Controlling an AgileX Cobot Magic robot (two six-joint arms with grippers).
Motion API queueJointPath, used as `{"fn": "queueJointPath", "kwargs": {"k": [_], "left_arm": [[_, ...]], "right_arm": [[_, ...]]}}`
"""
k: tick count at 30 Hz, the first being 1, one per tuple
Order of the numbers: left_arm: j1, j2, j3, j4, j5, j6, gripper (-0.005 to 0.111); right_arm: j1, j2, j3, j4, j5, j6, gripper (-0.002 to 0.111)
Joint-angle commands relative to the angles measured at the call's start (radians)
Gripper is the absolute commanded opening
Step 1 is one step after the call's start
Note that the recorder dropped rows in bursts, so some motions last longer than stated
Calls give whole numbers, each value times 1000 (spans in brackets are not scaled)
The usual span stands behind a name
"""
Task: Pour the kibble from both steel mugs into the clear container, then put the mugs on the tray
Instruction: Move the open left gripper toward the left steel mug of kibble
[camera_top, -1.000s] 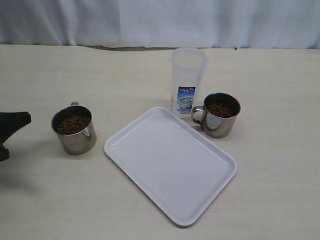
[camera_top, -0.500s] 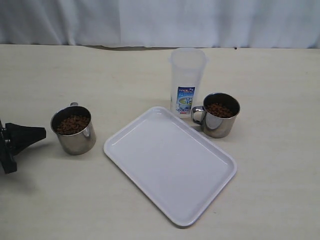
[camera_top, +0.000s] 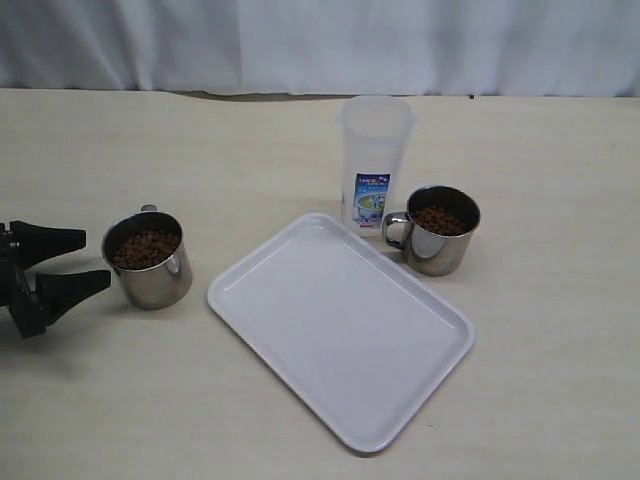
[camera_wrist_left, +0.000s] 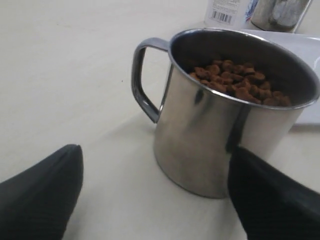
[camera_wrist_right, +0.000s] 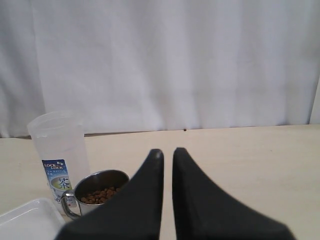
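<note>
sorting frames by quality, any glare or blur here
Left wrist view: dark reflections streak the short shiny steel mug; black left end effector fingers look soft. Exterior view: even light, faint shadow by flat white plastic tray. Right wrist view: no glare.

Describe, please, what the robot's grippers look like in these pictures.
Both grippers are plain matte black. The left gripper has two wedge-shaped fingers with rounded tips. The right gripper has two fingers that are broad at the base and curve to narrow rounded tips. No cables or markings show on either.
</note>
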Motion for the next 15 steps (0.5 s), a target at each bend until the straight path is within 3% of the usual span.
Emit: {"fn": "queueJointPath", "kwargs": {"k": [1,10,15], "left_arm": [[-14,2,-4,3,-11,-1,58],[-23,2,-4,87,-11,-108,58],[-64,2,-4,90,-11,-106,58]], "right_arm": [[4,-3,3,2,-1,-9,5],[4,-3,3,2,-1,-9,5],[4,-3,3,2,-1,-9,5]]}}
